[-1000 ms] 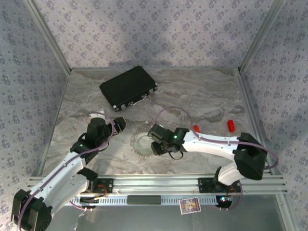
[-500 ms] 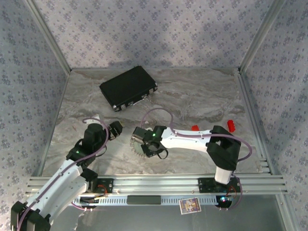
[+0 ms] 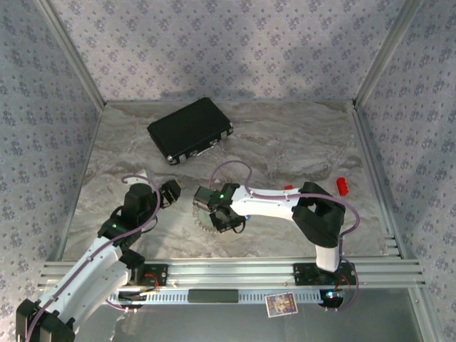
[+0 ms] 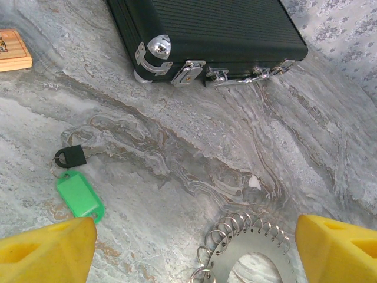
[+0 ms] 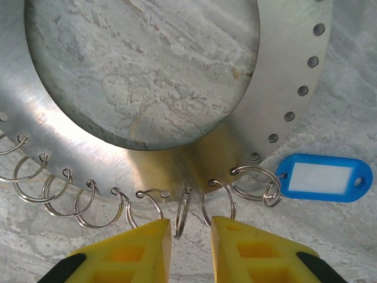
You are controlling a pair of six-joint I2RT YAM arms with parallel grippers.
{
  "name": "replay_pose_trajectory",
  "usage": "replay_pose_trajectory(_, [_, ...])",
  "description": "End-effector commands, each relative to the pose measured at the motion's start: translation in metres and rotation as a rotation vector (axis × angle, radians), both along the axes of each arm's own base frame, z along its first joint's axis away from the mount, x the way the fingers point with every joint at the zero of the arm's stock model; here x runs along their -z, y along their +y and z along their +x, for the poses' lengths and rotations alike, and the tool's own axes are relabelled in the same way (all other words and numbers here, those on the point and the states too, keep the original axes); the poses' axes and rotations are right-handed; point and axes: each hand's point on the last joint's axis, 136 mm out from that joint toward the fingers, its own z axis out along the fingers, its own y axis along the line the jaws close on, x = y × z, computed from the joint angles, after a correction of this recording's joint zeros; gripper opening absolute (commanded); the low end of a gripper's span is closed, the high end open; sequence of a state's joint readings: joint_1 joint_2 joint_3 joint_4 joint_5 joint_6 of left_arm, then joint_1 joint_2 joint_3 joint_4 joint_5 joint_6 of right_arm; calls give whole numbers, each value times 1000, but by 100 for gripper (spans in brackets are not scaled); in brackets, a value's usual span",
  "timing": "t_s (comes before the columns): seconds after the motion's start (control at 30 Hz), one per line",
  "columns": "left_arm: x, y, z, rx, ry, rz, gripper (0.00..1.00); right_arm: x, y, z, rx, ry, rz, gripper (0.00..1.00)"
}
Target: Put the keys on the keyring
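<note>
L gripper [image 4: 194, 236] wide open, nothing btwn fingers. Green key tag [image 4: 79, 197] lies loose on table [image 4: 177, 147], 10 o'clock of keyring [image 4: 235, 250], apart. R gripper [image 5: 191, 227]: tips close, narrow gap, one split ring [image 5: 183, 212] btwn them, unclamped. Blue tag [image 5: 324, 178] linked to rim loop at keyring's 4 o'clock.

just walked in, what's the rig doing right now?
The right gripper is down at the rim of the keyring, jaws narrowly apart on either side of one small split ring. The blue tag looks already hooked to a neighbouring ring on the rim. The green tag lies loose on the table, apart from the keyring. The left gripper hovers open near it, holding nothing.
</note>
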State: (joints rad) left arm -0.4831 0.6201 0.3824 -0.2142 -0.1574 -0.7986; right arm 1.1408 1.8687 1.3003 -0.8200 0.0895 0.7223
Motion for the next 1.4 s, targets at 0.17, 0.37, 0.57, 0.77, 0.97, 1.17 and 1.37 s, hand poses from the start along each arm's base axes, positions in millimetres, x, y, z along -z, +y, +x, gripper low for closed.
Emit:
replay_pose_trajectory(0.17, [1,6,-2,-25,-9,-6,87,0,6,1,2,23,-1,25])
replay_pose_trajectory(0.37, [-1,5,-2,-26,-18,-24,87,4,0,0,11,32,-37,21])
replay_pose_trajectory(0.57, [-9,6,-3,-31,-53,-53,87,6,-6,-1,24,38,-70,17])
replay_pose_trajectory(0.77, [-16,7,-5,-40,-80,-90,87,10,-13,-1,31,49,-103,14])
replay_pose_trajectory(0.97, [-21,9,-7,-55,-100,-111,87,12,-9,-1,25,54,-86,14])
replay_pose_trajectory(1.17, [-22,11,-7,-61,-100,-105,87,13,-6,2,24,55,-71,13])
replay_pose_trajectory(1.37, [-24,15,-7,-82,-98,-101,87,5,-6,3,13,50,-41,0])
